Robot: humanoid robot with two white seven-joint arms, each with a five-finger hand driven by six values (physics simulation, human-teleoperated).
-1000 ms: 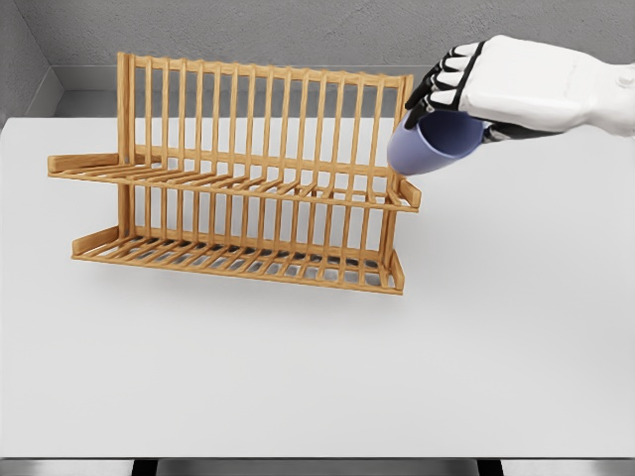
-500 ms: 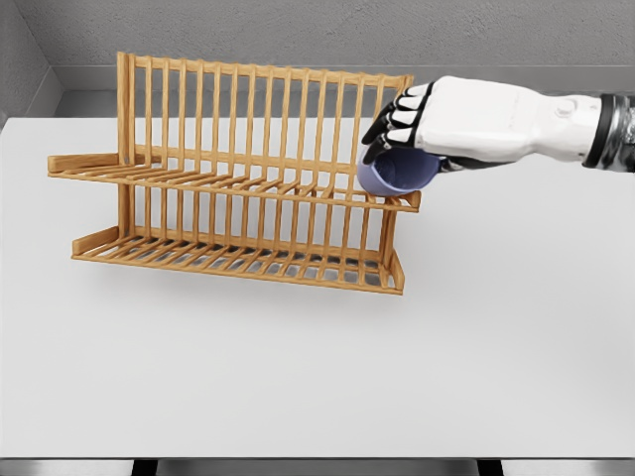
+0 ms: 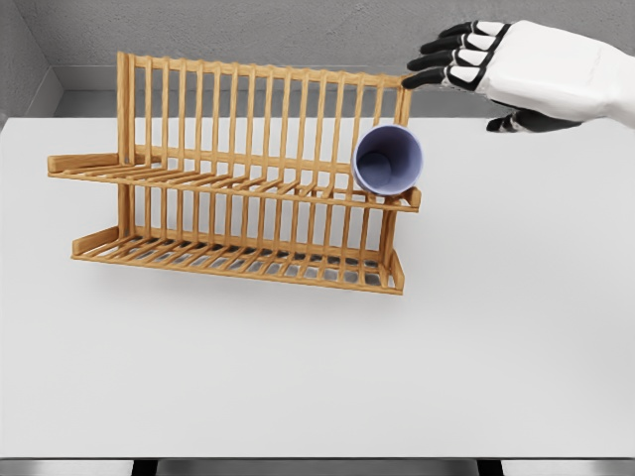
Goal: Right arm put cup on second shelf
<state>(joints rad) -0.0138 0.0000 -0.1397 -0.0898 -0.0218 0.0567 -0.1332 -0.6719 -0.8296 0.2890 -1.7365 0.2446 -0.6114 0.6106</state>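
Head view gives me the right hand [image 3: 516, 74] at the upper right, its forearm cut off by the frame edge; I see no left arm at all. Its fingers [image 3: 451, 61] are spread and hold nothing, hovering above and to the right of the cup [image 3: 388, 160], clear of it. I see the blue cup standing upright on the right end of the upper shelf [image 3: 228, 183] of the wooden rack [image 3: 248, 169], its mouth up toward me and nothing visible inside. Its far side is hidden from me. My rack stands on the white table [image 3: 317, 367], lower shelf [image 3: 238, 260] holding nothing.
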